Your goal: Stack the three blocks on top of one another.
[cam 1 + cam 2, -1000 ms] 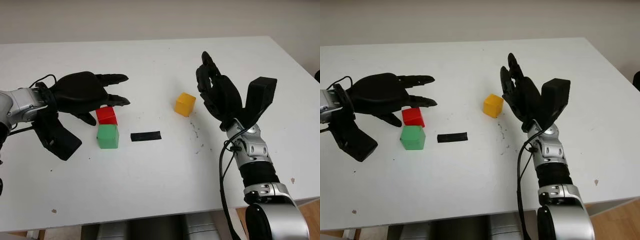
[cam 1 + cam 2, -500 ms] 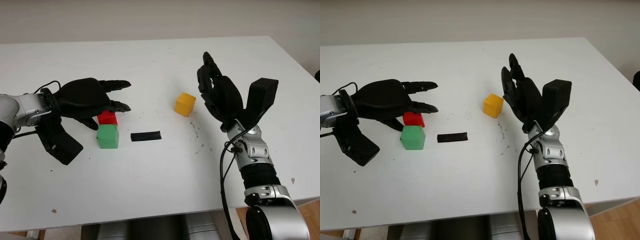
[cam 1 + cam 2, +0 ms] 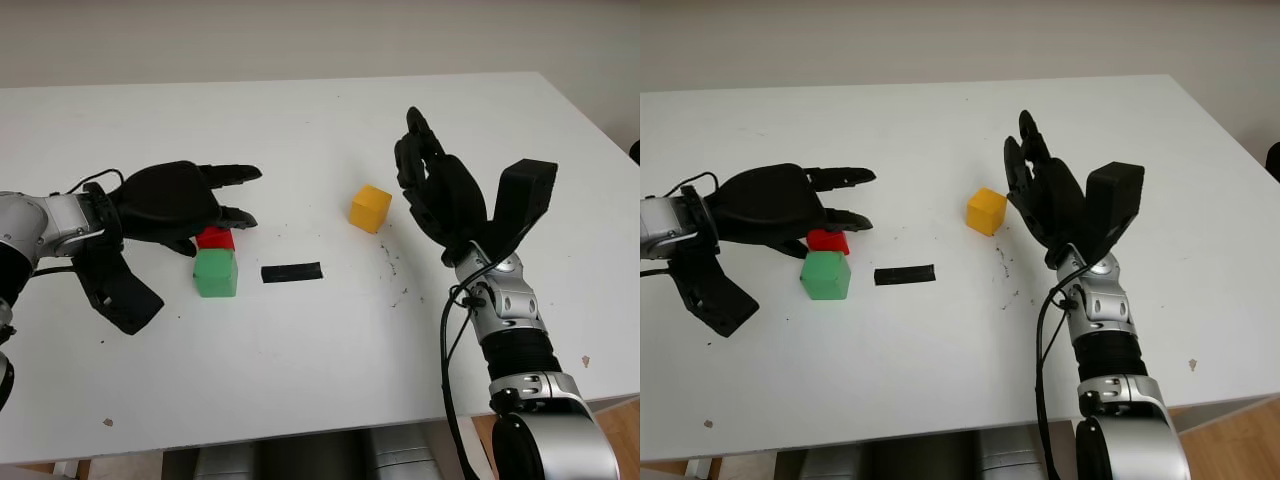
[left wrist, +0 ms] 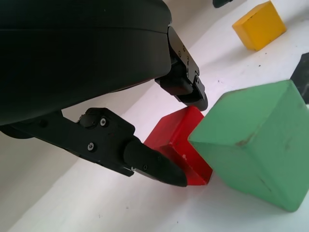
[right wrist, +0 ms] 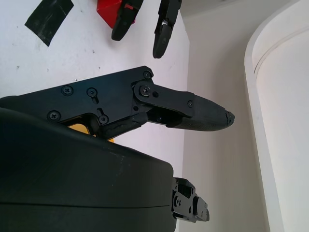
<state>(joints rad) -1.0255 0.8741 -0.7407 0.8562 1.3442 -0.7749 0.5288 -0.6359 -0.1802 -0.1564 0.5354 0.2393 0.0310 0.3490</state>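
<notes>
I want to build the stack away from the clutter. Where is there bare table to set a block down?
Bare table lies in front of the black tape strip, and behind the yellow block. It is crowded where the left robot hand closes over the red block beside the green block. The right robot hand, open, flanks the yellow block.

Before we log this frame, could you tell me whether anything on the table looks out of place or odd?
Nothing is spilled or damaged. Two small oddities: a strip of black tape lies on the white table beside the green block, and dark specks dot the surface near the yellow block. The red block sits against the green one, under the left hand.
</notes>
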